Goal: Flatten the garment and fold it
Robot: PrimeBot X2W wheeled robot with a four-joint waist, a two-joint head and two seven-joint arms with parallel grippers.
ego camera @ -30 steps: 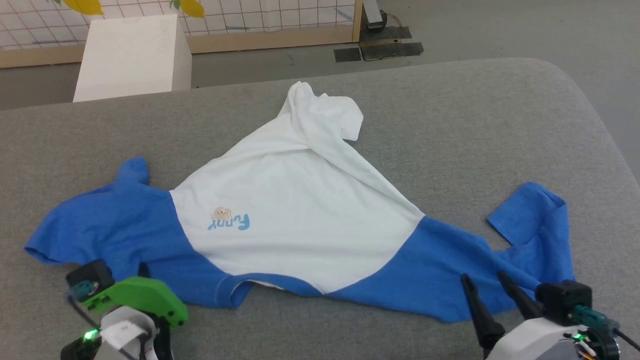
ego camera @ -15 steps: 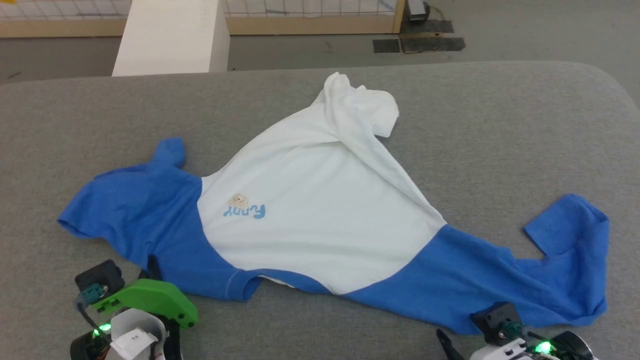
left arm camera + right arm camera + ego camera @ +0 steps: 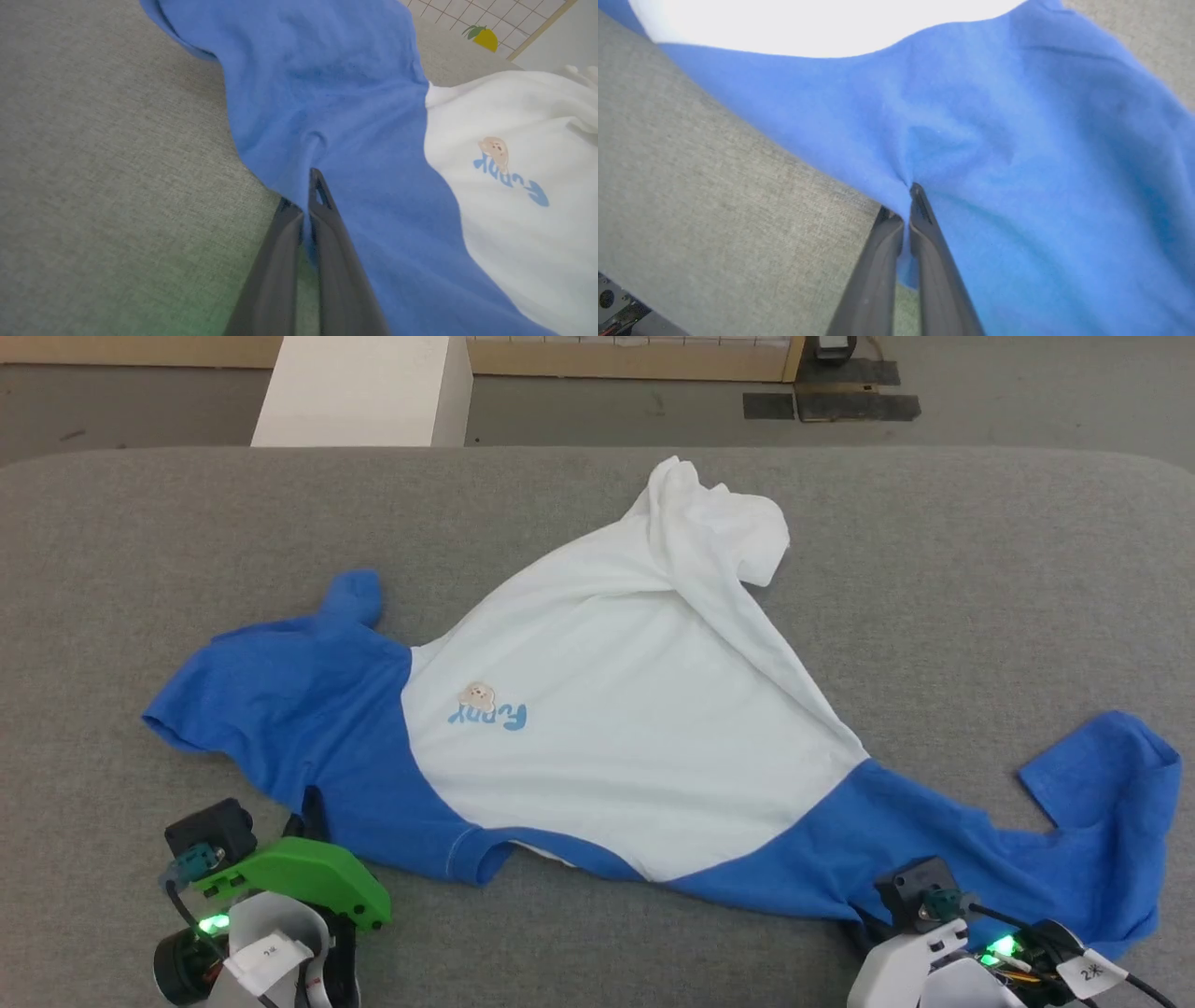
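The garment (image 3: 635, 709) could slip free. Each pinch holds only a small bit of blue edge, so I think a hard or quick pull may tug it out. If one arm pulls more than the other, the shirt may twist and not go flat. The white part at the far end is bunched up, and it may not open out.

The garment lies spread on the grey surface (image 3: 980, 569), white in the middle, with a blue sleeve out to each side. The left gripper (image 3: 302, 191) has its jaws closed tight on the near edge of the left sleeve (image 3: 280, 709). The right gripper (image 3: 901, 200) has its jaws closed tight on the near edge of the right sleeve (image 3: 934, 840).
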